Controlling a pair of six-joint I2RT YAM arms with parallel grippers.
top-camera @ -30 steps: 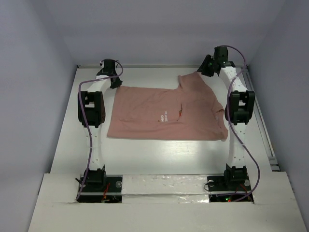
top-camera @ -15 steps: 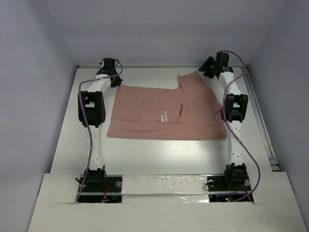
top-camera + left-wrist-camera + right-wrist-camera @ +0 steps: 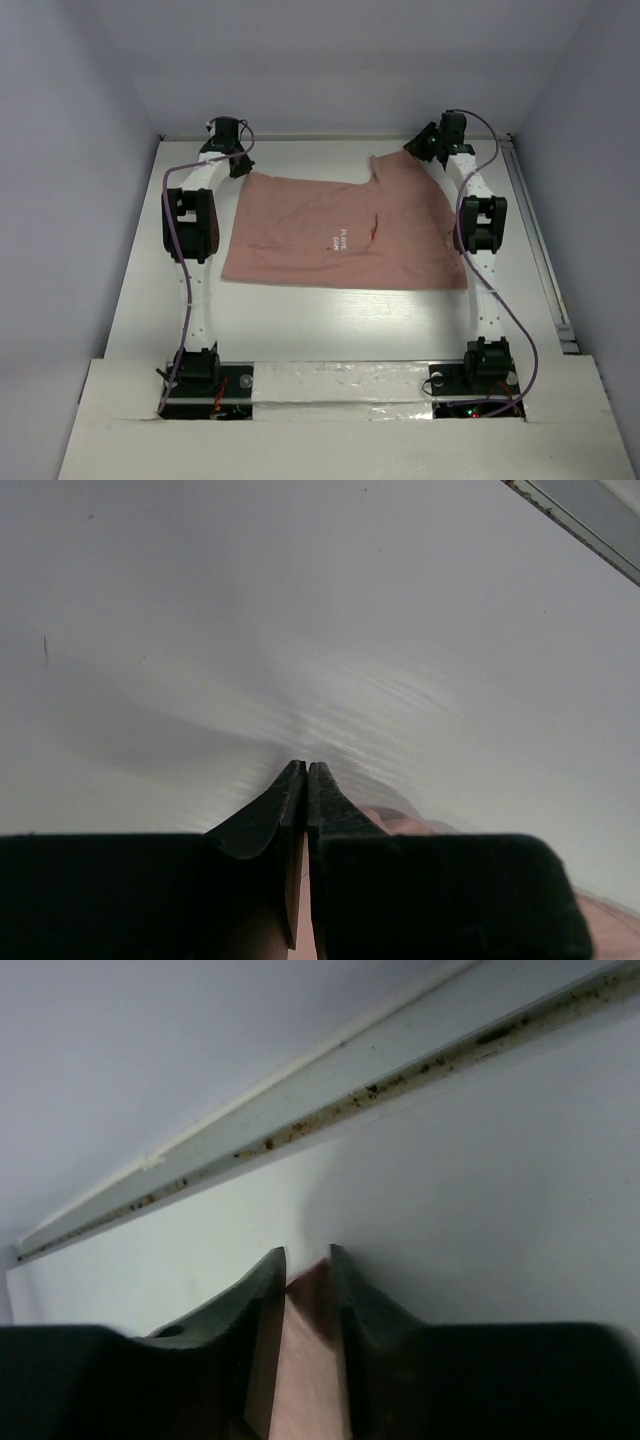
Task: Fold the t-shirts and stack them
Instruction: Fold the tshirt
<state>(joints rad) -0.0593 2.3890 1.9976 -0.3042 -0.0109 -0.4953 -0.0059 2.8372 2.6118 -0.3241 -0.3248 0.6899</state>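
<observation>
White table between pale walls fills my overhead view, and near its far edge my left gripper has its black fingers pressed together on a sliver of pink cloth, at the far-left corner of the dusty salmon-pink short-sleeved cotton t-shirt. My right gripper pinches a strip of the same cloth at the far-right corner. The t-shirt lies spread across the table's middle between both arms, small white print showing.
</observation>
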